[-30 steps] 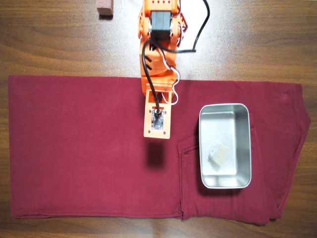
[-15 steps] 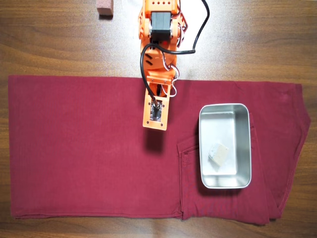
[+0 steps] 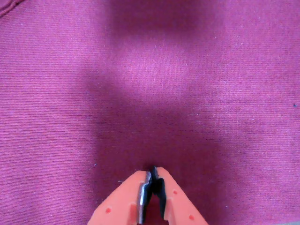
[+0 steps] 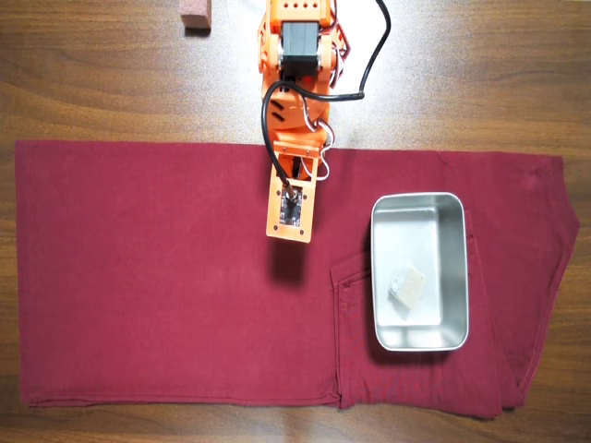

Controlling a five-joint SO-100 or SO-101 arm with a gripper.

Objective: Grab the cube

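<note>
While hanging over bare maroon cloth [image 3: 225, 70] in the wrist view, claw [image 3: 153, 177] seen closed, orange fingers [image 3: 126, 197] pressed tip to tip, nothing held between them. From overhead, claw itself hidden under the orange arm [image 4: 289, 208], which reached down-frame from the top edge onto the cloth. Cube [image 4: 408, 287] found well apart from that arm, to the right and a little lower in the overhead view, lying inside the metal tray [image 4: 380, 277], toward the tray's lower half, apart from its walls. Tray set with its long side running up and down the frame, rim standing between arm and cube on the left. Cube turned askew to the tray walls, corners pointing roughly diagonally; no clear long axis to be told. Cloth spread wide across the wooden table [image 4: 92, 74], a seamed fold [image 4: 337, 314] passing just left of the tray. Reddish-brown block [image 4: 195, 16] left on bare table at the top edge, left of the arm's base, well apart from all else.
</note>
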